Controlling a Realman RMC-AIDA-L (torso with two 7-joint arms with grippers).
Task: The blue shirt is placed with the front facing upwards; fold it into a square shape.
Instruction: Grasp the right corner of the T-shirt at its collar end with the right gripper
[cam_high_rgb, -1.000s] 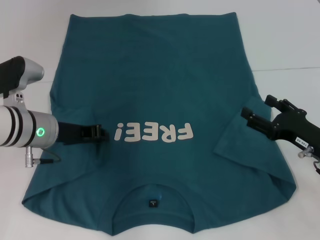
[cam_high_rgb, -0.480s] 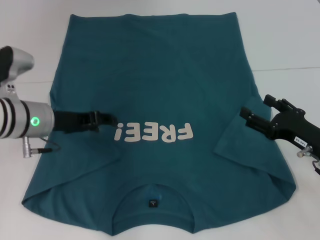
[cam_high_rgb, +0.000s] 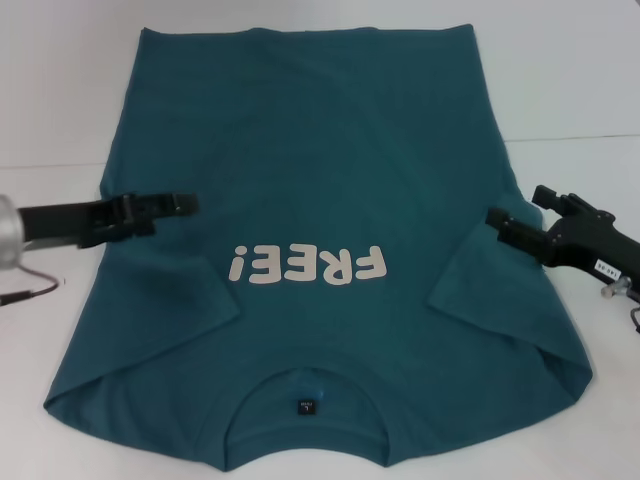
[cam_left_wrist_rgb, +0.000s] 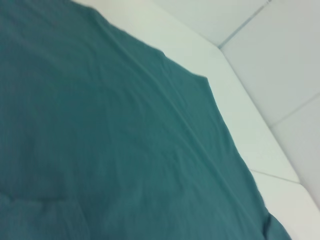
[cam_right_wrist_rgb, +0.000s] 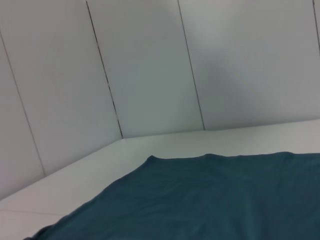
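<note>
Cream "FREE!" lettering (cam_high_rgb: 306, 266) crosses the blue shirt (cam_high_rgb: 320, 150); both grippers' fingers spread, left gripper (cam_high_rgb: 175, 204), right gripper (cam_high_rgb: 522, 213).

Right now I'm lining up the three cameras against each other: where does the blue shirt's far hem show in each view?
Head view: the blue shirt has its hem along the top.
Left wrist view: only plain cloth; its edge runs diagonally against the white table.
Right wrist view: the hem edge crosses mid-picture.
Shared landmark: the shirt's edge against the table.
</note>
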